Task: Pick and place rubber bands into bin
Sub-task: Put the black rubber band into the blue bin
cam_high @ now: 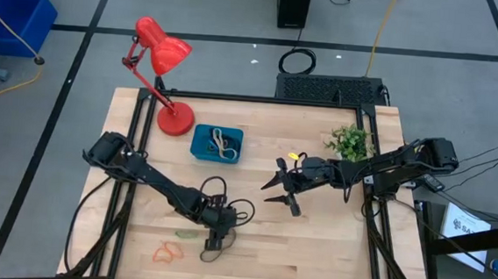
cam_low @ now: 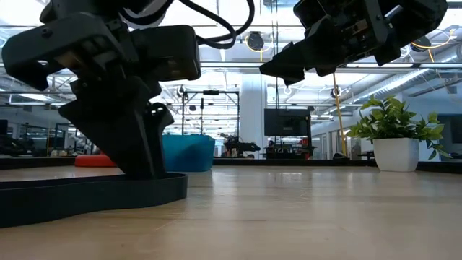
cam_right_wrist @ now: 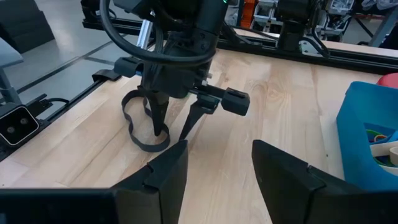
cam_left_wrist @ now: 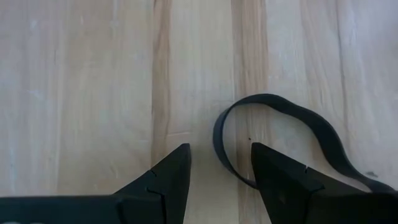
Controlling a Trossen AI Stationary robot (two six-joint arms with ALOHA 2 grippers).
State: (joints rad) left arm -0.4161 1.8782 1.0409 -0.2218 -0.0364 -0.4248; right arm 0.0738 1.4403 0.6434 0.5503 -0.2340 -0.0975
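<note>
A black rubber band (cam_left_wrist: 292, 121) lies flat on the wooden table near its front edge and also shows in the high view (cam_high: 213, 253). My left gripper (cam_left_wrist: 221, 174) is open and low over it. One finger stands inside the loop and one outside, as the right wrist view (cam_right_wrist: 173, 130) shows. An orange band (cam_high: 166, 254) and a green band (cam_high: 186, 234) lie to its left. The teal bin (cam_high: 198, 145) at the table's middle back holds a few bands. My right gripper (cam_high: 282, 197) is open and empty, raised above the table's middle. My left gripper points down with its open fingers on either side of the black band's near strand (cam_left_wrist: 225, 163). That strand runs close beside one finger (cam_left_wrist: 273, 180) and passes behind it. I cannot tell whether the finger touches it. The band lies slack on the table.
A red desk lamp (cam_high: 163, 54) stands on its base (cam_high: 176, 119) left of the bin. A small potted plant (cam_high: 350, 142) stands at the back right. A big blue crate (cam_high: 11, 17) sits on the floor beyond the table. Bare wood lies between the two grippers.
</note>
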